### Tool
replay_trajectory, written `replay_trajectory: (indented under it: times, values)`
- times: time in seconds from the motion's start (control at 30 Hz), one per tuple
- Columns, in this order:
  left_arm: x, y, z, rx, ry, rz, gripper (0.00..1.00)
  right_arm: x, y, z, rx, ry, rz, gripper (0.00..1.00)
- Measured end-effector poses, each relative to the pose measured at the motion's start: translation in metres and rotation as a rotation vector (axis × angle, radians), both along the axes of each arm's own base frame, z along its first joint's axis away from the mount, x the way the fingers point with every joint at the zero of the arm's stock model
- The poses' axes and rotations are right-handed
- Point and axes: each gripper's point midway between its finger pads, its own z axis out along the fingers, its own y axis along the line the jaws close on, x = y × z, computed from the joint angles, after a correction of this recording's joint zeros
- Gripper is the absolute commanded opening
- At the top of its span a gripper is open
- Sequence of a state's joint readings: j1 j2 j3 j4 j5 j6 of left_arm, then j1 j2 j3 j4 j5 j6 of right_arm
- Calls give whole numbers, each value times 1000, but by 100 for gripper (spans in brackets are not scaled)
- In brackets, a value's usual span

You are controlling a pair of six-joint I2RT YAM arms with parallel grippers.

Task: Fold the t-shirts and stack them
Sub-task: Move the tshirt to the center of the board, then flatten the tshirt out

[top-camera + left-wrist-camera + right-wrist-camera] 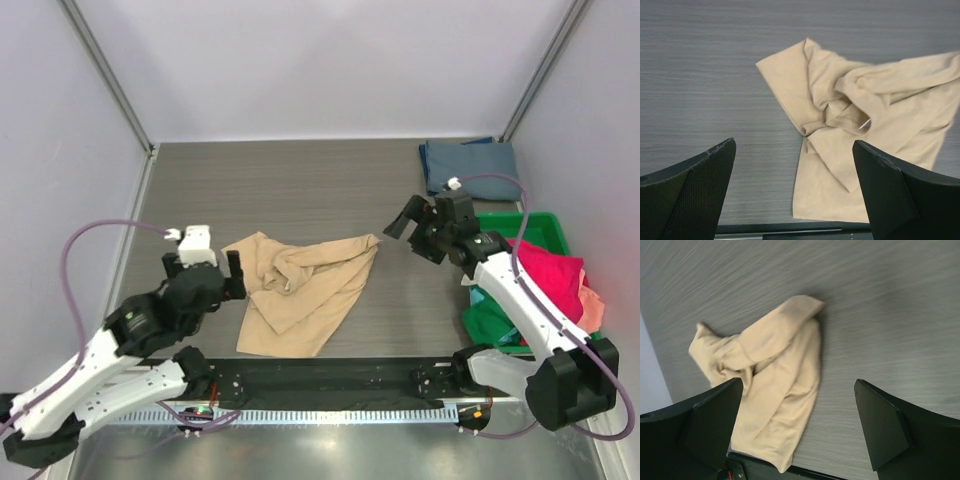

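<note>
**A:** What is on the left?

**B:** The left hand (pixel 225 275) hovers well above the left edge of a tan t-shirt (pixel 300 290), released and holding nothing. The shirt lies crumpled in the middle of the grey tabletop (pixel 300 190), bunched and twisted at its centre, with one corner trailing right.

**A:** And the right hand?

**B:** The right hand (pixel 408 235) hangs just past that right corner, spread wide and empty, apart from the cloth.

**A:** Which step does this look like?

**B:** Probably the start of folding the tan shirt, since it is not yet flat. The next move likely calls for each hand to pinch an edge and draw the shirt out smooth.

**A:** What else is around?

**B:** At the far right lies a folded blue-grey t-shirt (pixel 470 160), seemingly the start of the stack. Nearer on the right, a green bin (pixel 545 228) holds a magenta t-shirt (pixel 548 275) and other cloth. Nothing blocks the tan shirt, though its tangled centre may resist spreading.
</note>
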State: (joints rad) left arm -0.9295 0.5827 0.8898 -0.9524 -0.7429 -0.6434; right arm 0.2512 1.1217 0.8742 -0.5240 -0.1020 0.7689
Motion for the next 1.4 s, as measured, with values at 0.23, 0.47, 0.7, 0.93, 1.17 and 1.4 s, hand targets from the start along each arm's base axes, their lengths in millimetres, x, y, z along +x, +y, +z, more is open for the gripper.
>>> replay_trajectory:
  times: [0.23, 0.47, 0.7, 0.93, 1.17, 1.4]
  values:
    - [18, -21, -37, 151, 134, 30, 100, -21, 110, 1, -54, -53, 302, 100]
    - [58, -34, -50, -6, 199, 86, 94, -41, 143, -48, -191, 25, 394, 100]
    - [97, -79, -94, -68, 343, 3, 90, 0, 82, -25, -250, -42, 193, 100]
    - [152, -165, -94, -169, 407, -182, 84, 21, 8, -8, -262, -80, -8, 99]
    - [184, -264, -87, -123, 376, -417, 84, 15, -23, -21, -281, -41, -78, 99]
    - [178, -344, -108, 28, 353, -592, 84, 3, -51, 13, -248, -131, -171, 100]
